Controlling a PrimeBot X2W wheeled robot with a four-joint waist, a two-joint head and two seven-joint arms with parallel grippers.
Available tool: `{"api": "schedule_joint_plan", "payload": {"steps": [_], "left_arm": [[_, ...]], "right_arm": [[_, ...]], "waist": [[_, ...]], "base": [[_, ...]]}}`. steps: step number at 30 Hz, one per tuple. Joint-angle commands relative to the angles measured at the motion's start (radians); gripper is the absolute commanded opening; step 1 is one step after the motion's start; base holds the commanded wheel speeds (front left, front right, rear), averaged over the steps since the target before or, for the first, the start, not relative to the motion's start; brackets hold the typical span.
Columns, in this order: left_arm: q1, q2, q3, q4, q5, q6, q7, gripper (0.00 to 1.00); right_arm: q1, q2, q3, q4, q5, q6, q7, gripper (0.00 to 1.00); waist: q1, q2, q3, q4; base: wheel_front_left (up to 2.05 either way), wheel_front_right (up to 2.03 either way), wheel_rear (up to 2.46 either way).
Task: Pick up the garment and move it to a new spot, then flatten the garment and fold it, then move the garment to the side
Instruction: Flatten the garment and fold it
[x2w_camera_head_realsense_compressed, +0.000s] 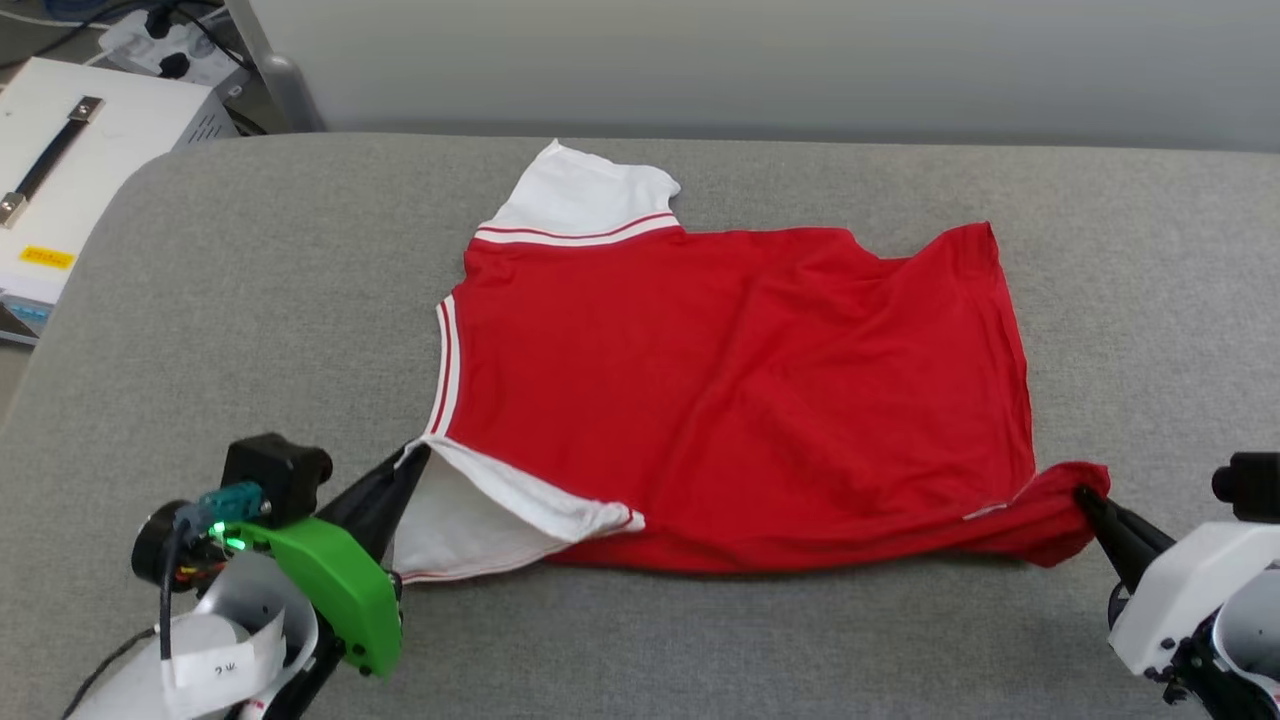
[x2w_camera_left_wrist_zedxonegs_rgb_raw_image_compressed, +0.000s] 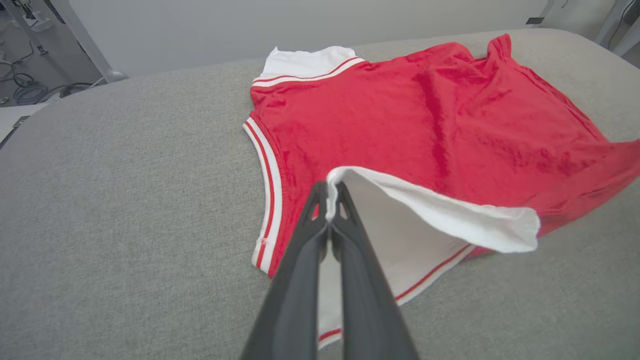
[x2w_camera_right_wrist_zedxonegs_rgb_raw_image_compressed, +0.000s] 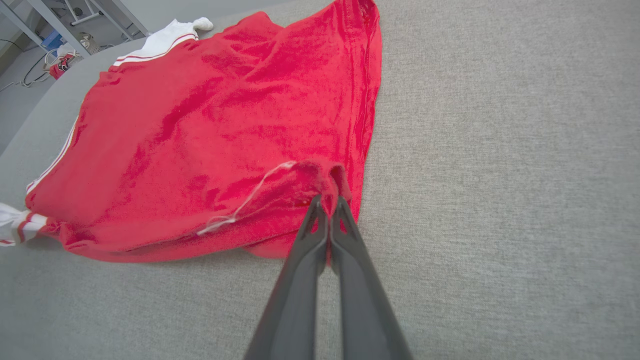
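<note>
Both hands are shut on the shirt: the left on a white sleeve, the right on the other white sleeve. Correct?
No. The right hand pinches a red hem corner of the garment, not a sleeve; the right wrist view shows it. The left hand is shut on a white sleeve.

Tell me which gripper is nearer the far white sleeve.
Left. The left gripper is shut on the near sleeve, just across the garment from the far sleeve. The right gripper is shut on the hem corner, at the opposite end.
</note>
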Motion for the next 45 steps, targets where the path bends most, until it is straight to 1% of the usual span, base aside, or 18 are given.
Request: {"api": "schedule_joint_plan", "payload": {"steps": [1,7,12,19,20,21,22,24,28,34,39,45], "left_arm": [[-0.041,-0.009,0.009,0.019,0.015,-0.011,-0.002,0.0],[-0.151,-0.029,0.019,0.128,0.014,-0.059,-0.002,0.0],[-0.228,-0.051,-0.008,0.247,0.033,-0.106,0.007,0.0],[-0.3,-0.106,-0.04,0.411,0.037,-0.151,-0.003,0.0],[-0.309,-0.113,-0.049,0.434,0.044,-0.156,-0.008,0.73],[-0.314,-0.12,-0.056,0.452,0.047,-0.16,-0.011,1.0],[-0.32,-0.127,-0.062,0.471,0.05,-0.163,-0.013,1.0],[-0.33,-0.144,-0.069,0.518,0.053,-0.167,-0.027,1.0],[-0.337,-0.178,-0.053,0.588,0.04,-0.159,-0.078,1.0],[-0.303,-0.211,-0.004,0.625,-0.01,-0.131,-0.15,1.0],[-0.24,-0.215,0.027,0.579,-0.054,-0.092,-0.163,1.0],[-0.122,-0.209,0.059,0.428,-0.131,-0.014,-0.103,1.0]], "right_arm": [[-0.036,0.001,0.007,0.009,-0.014,-0.001,0.007,0.0],[-0.142,0.004,0.022,0.067,-0.063,-0.001,0.033,0.0],[-0.212,0.01,0.04,0.134,-0.098,-0.001,0.054,0.0],[-0.273,0.005,0.082,0.218,-0.12,-0.001,0.043,0.0],[-0.279,0.004,0.085,0.229,-0.123,-0.001,0.04,0.05],[-0.284,0.002,0.088,0.235,-0.128,-0.001,0.034,0.4],[-0.288,0.001,0.089,0.243,-0.13,-0.001,0.029,1.0],[-0.295,0.0,0.093,0.256,-0.133,-0.001,0.014,1.0],[-0.296,-0.018,0.104,0.254,-0.14,-0.001,-0.024,1.0],[-0.261,-0.044,0.104,0.201,-0.152,-0.001,-0.054,1.0],[-0.203,-0.059,0.09,0.139,-0.179,-0.001,-0.026,1.0],[-0.108,-0.02,0.032,0.035,-0.205,-0.001,0.064,1.0]], "waist": [[0.0001,0.0,0.053,-0.016],[0.0001,0.0,0.107,-0.023],[0.0001,0.0,0.138,-0.025],[0.0001,0.0,0.168,-0.023],[0.0001,0.0,0.17,-0.021],[0.0001,0.0,0.171,-0.02],[0.0001,0.0,0.171,-0.018],[0.0001,0.0,0.169,-0.015],[0.0001,0.0,0.145,-0.007],[0.0001,0.0,0.083,-0.003],[0.0001,0.0,0.041,-0.001],[0.0001,0.0,0.028,-0.003]], "base": [[0.0,0.0,0.0],[0.0,0.0,0.0],[0.0,0.0,0.0],[0.0,0.0,0.0],[0.0,0.0,0.0],[0.0,0.0,0.0],[0.0,0.0,0.0],[0.0,0.0,0.0],[0.0,0.0,0.0],[0.0,0.0,0.0],[0.0,0.0,0.0],[0.0,0.0,0.0]]}}
